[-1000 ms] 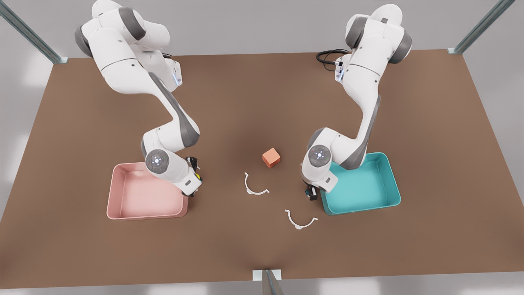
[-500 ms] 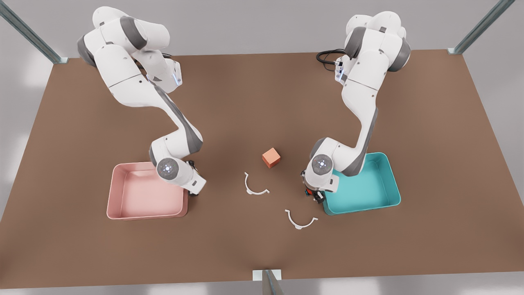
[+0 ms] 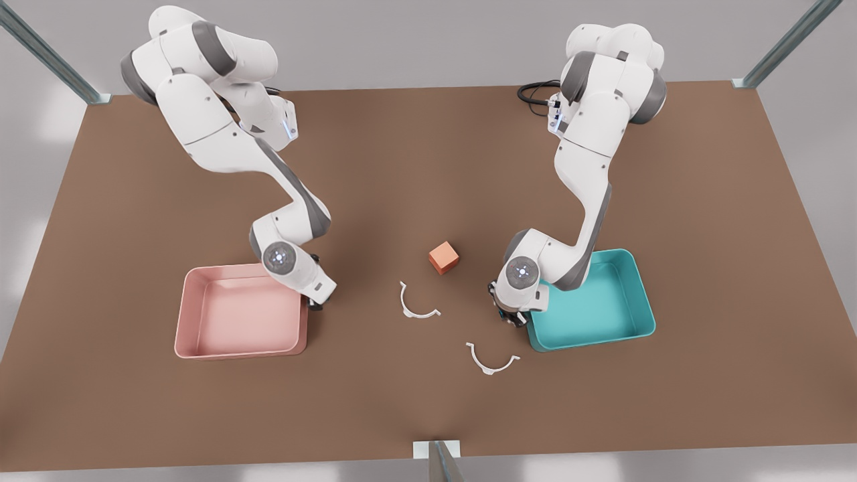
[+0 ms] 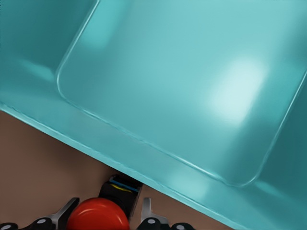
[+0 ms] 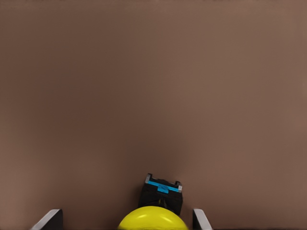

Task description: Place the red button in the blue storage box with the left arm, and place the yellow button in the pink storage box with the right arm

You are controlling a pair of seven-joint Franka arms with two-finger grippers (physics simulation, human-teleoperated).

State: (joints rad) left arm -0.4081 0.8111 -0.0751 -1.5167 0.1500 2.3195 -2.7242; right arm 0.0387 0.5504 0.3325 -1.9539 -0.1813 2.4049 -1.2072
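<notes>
Two trays sit on the brown desk (image 3: 428, 167): one pink storage box (image 3: 201, 335) at the front view's left and one blue storage box (image 3: 622, 321) at the front view's right. Between them lie one orange cube (image 3: 444, 258) and two white curved clips (image 3: 416, 304).

The left hand (image 4: 103, 218) hovers by the blue box's near corner, outside its wall. Its fingers (image 4: 64, 213) close on the red button (image 4: 98, 218), whose black base points toward the tray wall.

The right hand (image 5: 127, 220) hangs over bare desk just beside the pink box. The yellow button (image 5: 153, 219) sits between its fingers (image 5: 50, 219), which seem to grip it, though contact is hard to make out.
</notes>
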